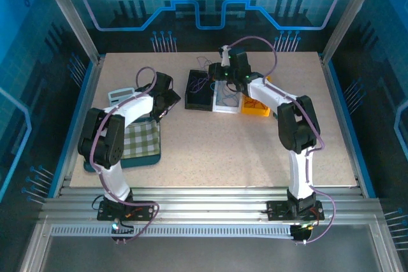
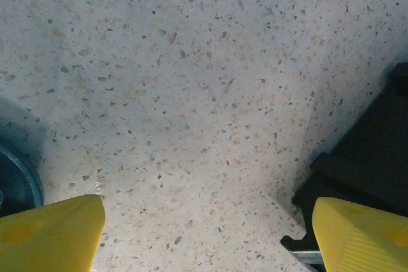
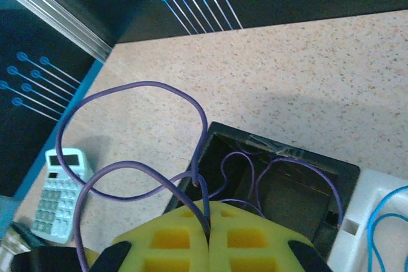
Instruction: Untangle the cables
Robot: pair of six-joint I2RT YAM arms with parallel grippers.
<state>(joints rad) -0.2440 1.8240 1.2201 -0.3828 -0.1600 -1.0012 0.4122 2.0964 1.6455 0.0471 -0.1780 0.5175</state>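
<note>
Right pincer [image 3: 209, 230] pinching a purple cable [image 3: 137, 84] that loops up from the black bin [image 3: 299, 195], blue cable [image 3: 372, 227] in the adjacent white bin [image 3: 347, 250], left pincer [image 2: 204, 240] spread wide above bare speckled surface [image 2: 191, 93]
</note>
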